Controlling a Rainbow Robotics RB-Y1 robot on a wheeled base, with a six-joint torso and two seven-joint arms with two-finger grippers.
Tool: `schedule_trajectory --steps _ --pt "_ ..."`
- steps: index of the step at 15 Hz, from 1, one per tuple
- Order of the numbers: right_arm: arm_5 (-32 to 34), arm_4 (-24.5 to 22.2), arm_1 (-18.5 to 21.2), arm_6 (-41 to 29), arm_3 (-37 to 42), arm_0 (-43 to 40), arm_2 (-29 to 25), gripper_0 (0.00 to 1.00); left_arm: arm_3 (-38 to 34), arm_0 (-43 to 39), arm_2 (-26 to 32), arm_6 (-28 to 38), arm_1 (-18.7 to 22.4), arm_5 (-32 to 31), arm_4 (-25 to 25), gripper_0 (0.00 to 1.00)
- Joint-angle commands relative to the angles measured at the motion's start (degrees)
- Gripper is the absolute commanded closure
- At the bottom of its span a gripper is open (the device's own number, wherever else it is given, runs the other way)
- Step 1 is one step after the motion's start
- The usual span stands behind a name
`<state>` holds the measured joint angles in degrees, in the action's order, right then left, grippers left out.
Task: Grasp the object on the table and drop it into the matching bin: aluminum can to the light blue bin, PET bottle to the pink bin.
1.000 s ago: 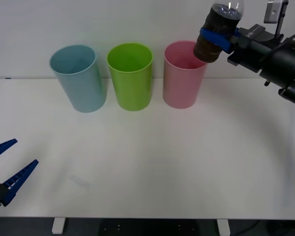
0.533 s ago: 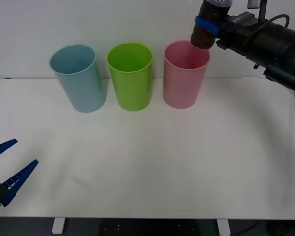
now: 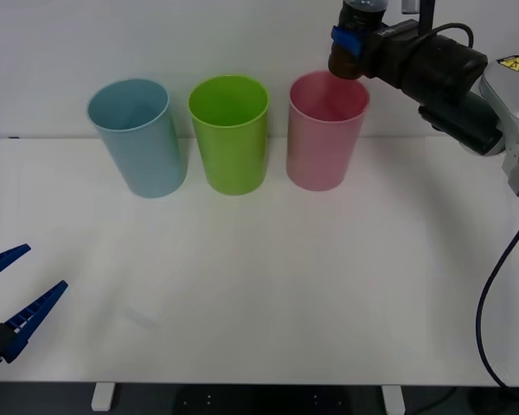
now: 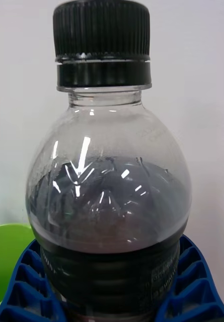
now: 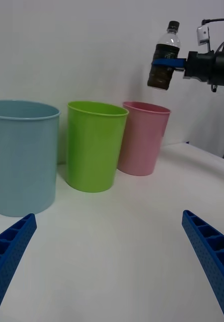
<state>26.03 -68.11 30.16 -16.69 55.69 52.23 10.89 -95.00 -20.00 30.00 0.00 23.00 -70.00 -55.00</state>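
My right gripper (image 3: 348, 39) is shut on the PET bottle (image 3: 346, 62), a small clear bottle with a black cap (image 4: 101, 27) and dark label band. It holds the bottle upright in the air, over the far right rim of the pink bin (image 3: 323, 147). From the left wrist the bottle (image 5: 164, 63) hangs well above the pink bin (image 5: 142, 141). The light blue bin (image 3: 138, 138) stands at the left of the row on the white table (image 3: 268, 285). My left gripper (image 3: 13, 294) is held open above the table's near left corner.
A lime green bin (image 3: 230, 134) stands between the light blue and pink bins, close to both. The three bins line the table's far edge before a white wall. A black cable (image 3: 493, 294) hangs at the right.
The right arm has carried the bottle left and farther back, from beside the pink bin's right side to over its far rim. The left arm has stayed still.
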Motion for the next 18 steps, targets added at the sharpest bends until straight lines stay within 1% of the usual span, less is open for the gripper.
schedule_trajectory --steps 1,4,5,6,7,8,14,18 --pt "-1.24 -0.62 -1.33 0.96 -2.26 1.29 0.00 0.97 0.00 0.00 0.00 0.00 0.00 0.00 0.00 0.00" --pt "-1.24 -0.62 -1.51 1.31 -2.17 1.29 0.09 0.93 0.00 0.00 0.00 0.00 0.00 0.00 0.00 0.00" --pt "-1.24 -0.62 -1.51 1.40 -2.17 1.29 0.09 0.88 0.00 0.00 0.00 0.00 0.00 0.00 0.00 0.00" --pt "-1.24 -0.62 -1.51 1.58 -2.17 1.29 0.18 0.75 0.00 0.00 0.00 0.00 0.00 0.00 0.00 0.00" --pt "-1.24 -0.71 -1.51 1.84 -2.17 1.29 0.09 0.04 0.00 0.00 0.00 0.00 0.00 0.00 0.00 0.00" --pt "-1.16 -0.62 -1.51 2.10 -2.17 1.29 0.18 0.00 0.00 0.00 0.00 0.00 0.00 0.00 0.00 0.00" --pt "0.34 -0.18 -1.51 3.60 -1.99 1.29 0.18 0.00 0.00 0.00 0.00 0.00 0.00 0.00 0.00 0.00" --pt "1.39 2.37 -1.51 3.86 -0.76 0.33 0.18 0.00 0.00 0.00 0.00 0.00 0.00 0.00 0.00 0.00"
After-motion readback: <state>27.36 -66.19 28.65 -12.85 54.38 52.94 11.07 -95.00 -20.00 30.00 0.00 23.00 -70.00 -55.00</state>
